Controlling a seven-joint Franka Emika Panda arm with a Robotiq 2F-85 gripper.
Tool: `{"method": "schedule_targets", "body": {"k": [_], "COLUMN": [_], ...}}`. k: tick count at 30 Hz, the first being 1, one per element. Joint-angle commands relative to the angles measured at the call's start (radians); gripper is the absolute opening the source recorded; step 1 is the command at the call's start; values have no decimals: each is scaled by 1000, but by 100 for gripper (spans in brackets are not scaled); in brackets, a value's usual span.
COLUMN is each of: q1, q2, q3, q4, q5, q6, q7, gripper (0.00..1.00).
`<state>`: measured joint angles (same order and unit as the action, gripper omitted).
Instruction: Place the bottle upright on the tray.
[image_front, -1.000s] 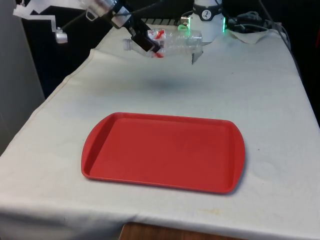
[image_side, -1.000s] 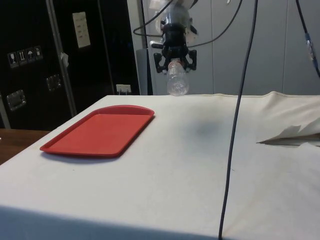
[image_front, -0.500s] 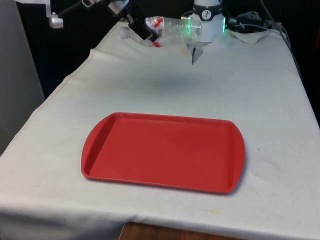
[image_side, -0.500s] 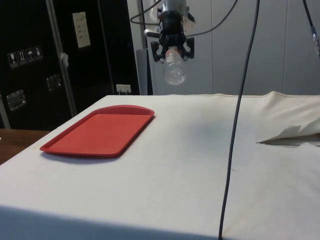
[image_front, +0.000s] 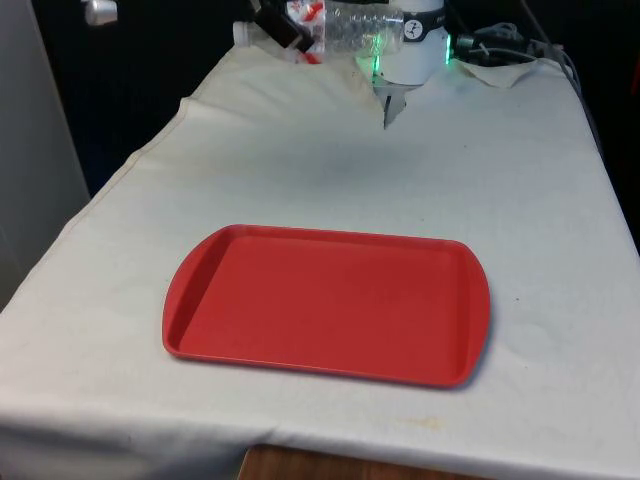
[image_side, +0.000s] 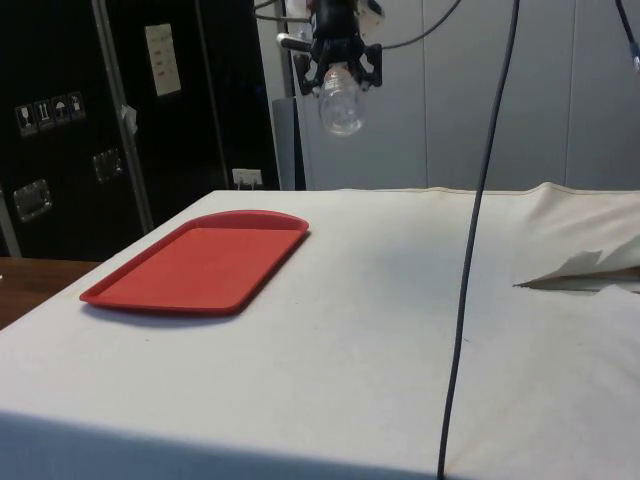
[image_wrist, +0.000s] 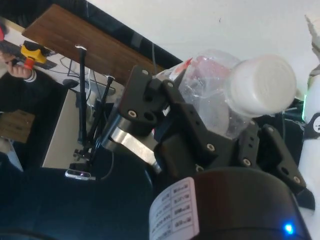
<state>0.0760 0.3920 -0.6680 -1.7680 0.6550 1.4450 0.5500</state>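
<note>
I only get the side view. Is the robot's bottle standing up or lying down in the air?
Observer: Lying down. In the front view the bottle hangs sideways, its base end pointing to the front view's right.
Operator: Where does the claw grab it?
Observer: Near the cap end. The gripper is clamped where the red label is, and the white cap pokes out past the fingers.
Operator: Is anything on the tray yet?
Observer: No. The red tray lies flat with nothing on it, nearer the camera than the bottle.
</note>
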Motion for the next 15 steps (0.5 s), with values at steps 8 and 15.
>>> {"method": "schedule_targets", "body": {"k": [8, 15], "q1": [2, 1], "q2": [-7, 2], "q3": [-12, -10], "q4": [61, 96], "q5": [-11, -13], "q6": [-64, -72], "q7": [43, 58], "gripper": [0, 0]}}
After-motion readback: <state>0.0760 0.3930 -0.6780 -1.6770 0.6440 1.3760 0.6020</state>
